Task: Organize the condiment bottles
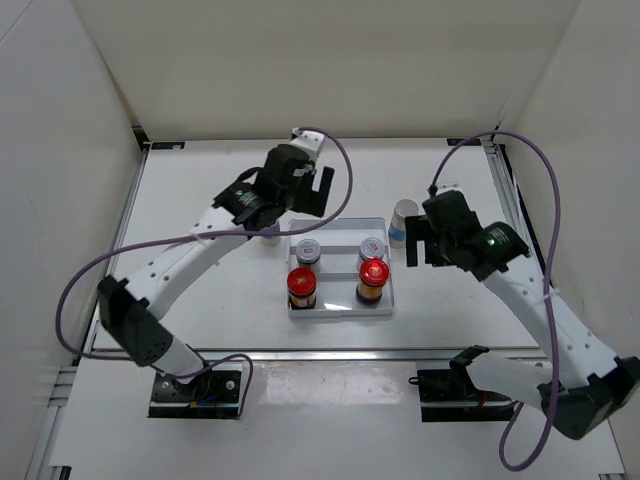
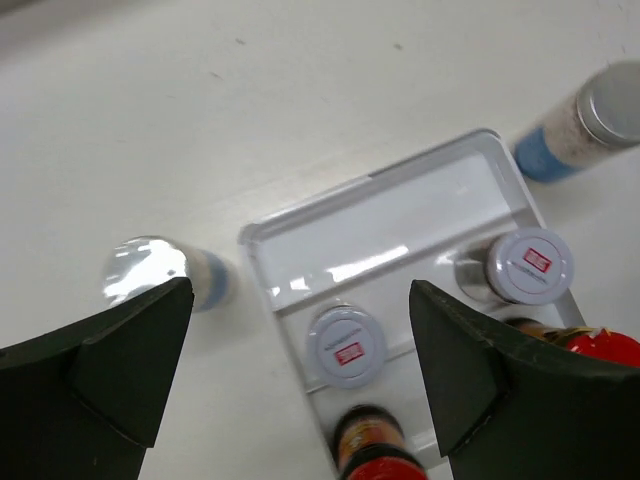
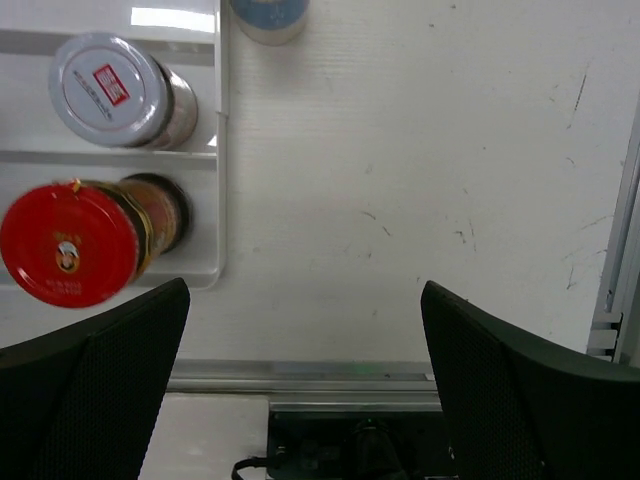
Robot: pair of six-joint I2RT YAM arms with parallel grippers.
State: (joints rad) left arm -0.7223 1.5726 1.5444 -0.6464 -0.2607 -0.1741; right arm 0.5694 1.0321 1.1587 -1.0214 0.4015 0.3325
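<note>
A white stepped tray (image 1: 340,228) holds two red-capped amber jars (image 1: 301,284) (image 1: 372,274) in its front row and two white-lidded jars (image 1: 308,250) (image 1: 371,246) behind them. One silver-capped, blue-labelled jar (image 1: 404,221) stands on the table just right of the tray. The other (image 2: 150,270) stands left of the tray, mostly hidden under my left arm in the top view. My left gripper (image 1: 318,195) is open and empty above the tray's back edge. My right gripper (image 1: 420,245) is open and empty right of the tray, beside the right silver-capped jar (image 3: 268,15).
The tray's back step (image 2: 400,220) holds nothing. A metal rail (image 3: 350,375) runs along the table's near edge, and another rail (image 1: 505,190) runs along the right edge. White walls enclose the table on three sides.
</note>
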